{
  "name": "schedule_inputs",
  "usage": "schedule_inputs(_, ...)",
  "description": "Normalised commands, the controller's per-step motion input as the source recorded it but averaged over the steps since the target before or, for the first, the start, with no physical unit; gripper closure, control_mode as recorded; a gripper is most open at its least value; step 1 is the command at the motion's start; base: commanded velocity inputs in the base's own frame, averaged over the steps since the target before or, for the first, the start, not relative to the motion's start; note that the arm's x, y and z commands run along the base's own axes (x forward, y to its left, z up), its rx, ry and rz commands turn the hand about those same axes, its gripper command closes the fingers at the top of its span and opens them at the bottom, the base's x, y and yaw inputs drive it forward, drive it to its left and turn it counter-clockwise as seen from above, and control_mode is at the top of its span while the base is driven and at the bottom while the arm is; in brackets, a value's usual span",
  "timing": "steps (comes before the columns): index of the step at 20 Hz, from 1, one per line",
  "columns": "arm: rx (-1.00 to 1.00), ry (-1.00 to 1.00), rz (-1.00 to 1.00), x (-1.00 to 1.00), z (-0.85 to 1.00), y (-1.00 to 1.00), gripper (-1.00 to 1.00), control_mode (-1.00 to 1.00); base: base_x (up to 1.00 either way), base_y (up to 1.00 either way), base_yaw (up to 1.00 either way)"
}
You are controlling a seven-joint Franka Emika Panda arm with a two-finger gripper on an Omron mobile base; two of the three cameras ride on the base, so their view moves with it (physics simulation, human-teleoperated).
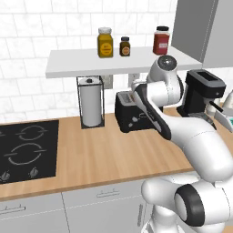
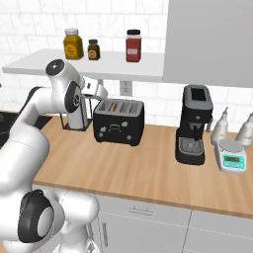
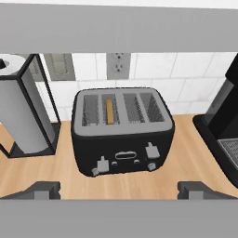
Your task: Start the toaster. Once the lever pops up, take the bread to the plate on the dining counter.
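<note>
The jaws stand wide apart and hold nothing; the gripper (image 3: 119, 188) hangs above and in front of the toaster (image 3: 123, 132), looking down on its top and front, a stance that suits a drop onto a lever. The toaster sits on the tabletop (image 1: 109, 154) against the tiled wall, under the shelf (image 2: 99, 64), front facing the robot. The bread (image 3: 109, 110) stands on edge in the 2nd slot from the left, sunk low with only its tan top edge showing, so it is loaded and toasting. 2 lever tabs stick out of the front above the small knobs; the left one, nearest the bread's slot, is already pressed down. A paper towel holder (image 3: 25, 111) stands just beside the toaster on one side, a coffee machine (image 2: 194, 123) near on the other, leaving the front free for the approach.
</note>
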Motion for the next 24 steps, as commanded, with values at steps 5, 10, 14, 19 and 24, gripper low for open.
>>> schedule_inputs(5,0.00,0.00,0.00,0.00,0.00,0.00,-1.00,-1.00,0.00,0.00,0.00)
schedule_inputs(10,0.00,0.00,0.00,0.00,0.00,0.00,-1.00,-1.00,0.00,0.00,0.00)
schedule_inputs(14,0.00,0.00,0.00,0.00,0.00,0.00,-1.00,-1.00,0.00,0.00,0.00)
schedule_inputs(19,0.00,0.00,0.00,0.00,0.00,0.00,-1.00,-1.00,0.00,0.00,0.00)
schedule_inputs(24,0.00,0.00,0.00,0.00,0.00,0.00,-1.00,-1.00,0.00,0.00,0.00)
